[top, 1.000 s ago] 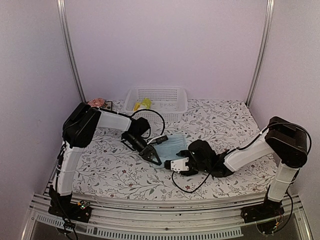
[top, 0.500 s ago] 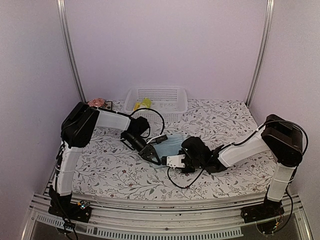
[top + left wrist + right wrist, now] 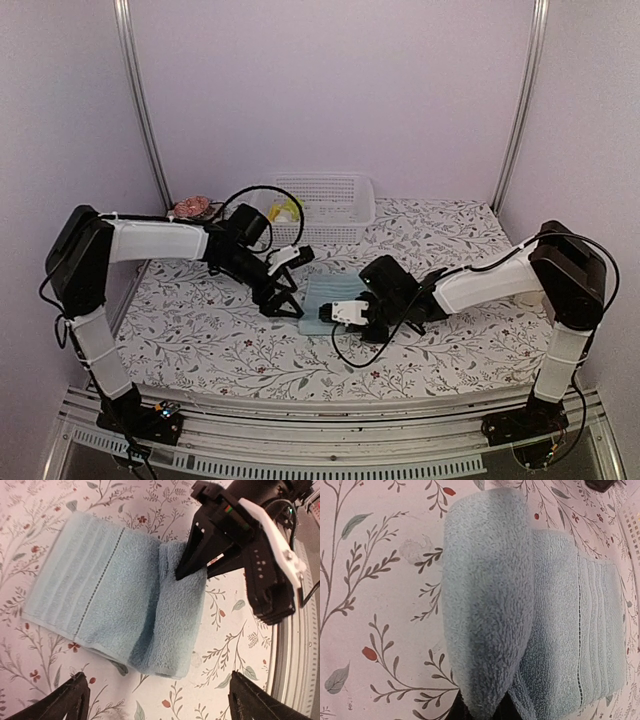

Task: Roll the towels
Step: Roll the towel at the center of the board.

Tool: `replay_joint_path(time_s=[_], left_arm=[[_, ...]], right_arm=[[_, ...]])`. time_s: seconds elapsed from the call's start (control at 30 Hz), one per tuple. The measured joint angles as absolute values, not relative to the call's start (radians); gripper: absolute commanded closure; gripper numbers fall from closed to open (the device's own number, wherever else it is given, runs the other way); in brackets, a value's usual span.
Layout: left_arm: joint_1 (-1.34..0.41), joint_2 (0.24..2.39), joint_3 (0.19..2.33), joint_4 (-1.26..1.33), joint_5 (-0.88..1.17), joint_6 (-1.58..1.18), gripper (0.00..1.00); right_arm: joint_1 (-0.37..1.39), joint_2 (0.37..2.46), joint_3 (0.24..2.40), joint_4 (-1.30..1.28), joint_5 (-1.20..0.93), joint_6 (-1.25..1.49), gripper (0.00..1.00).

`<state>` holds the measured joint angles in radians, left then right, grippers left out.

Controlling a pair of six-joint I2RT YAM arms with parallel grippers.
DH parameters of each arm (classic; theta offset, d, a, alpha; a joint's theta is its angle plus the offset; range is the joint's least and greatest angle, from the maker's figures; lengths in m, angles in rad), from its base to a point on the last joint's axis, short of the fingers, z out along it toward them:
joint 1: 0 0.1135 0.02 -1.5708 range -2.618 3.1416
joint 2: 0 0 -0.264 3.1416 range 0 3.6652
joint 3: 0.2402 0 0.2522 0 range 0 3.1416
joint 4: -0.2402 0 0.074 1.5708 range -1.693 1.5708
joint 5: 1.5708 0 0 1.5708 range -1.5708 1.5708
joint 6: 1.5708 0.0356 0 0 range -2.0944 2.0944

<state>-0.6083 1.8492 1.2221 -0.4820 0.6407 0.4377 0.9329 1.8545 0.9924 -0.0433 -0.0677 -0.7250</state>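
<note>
A pale blue towel [image 3: 322,298] lies flat on the floral table cover, its near edge turned over into a thick fold [image 3: 177,615]. My right gripper [image 3: 345,318] is shut on one end of that fold [image 3: 487,605], and its dark fingers [image 3: 197,555] pinch the cloth. My left gripper [image 3: 284,304] hangs open just left of the towel, touching nothing; its fingertips [image 3: 75,705] stand wide apart short of the towel's end. A yellow-green towel [image 3: 290,208] lies in the white basket [image 3: 345,190].
The white basket stands at the back centre against the wall. A small pinkish object [image 3: 193,206] sits at the back left corner. Metal posts rise at both back corners, and cables trail from both wrists.
My left gripper opened and drew back to the left, off the towel. My right gripper moved left and shut on the towel's folded edge.
</note>
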Motion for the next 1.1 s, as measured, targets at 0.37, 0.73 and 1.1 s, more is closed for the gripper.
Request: replay_joint_path(time_s=[0.37,0.73,1.1], left_arm=[[-0.755,1.537,0.758,0.003,0.381,0.532,0.04],[-0.878,1.541,0.668,0.228,0.187,0.625,0.12],[-0.907,1.67,0.712,0.252,0.109,0.697,0.34]], right_arm=[[0.854,1.946,1.193,-0.315,-0.355,-0.627,0.95],[0.797,2.101,1.43,-0.555,-0.564,-0.582,0.94],[0.757,2.148,1.48,-0.627,-0.68,-0.579,0.93]])
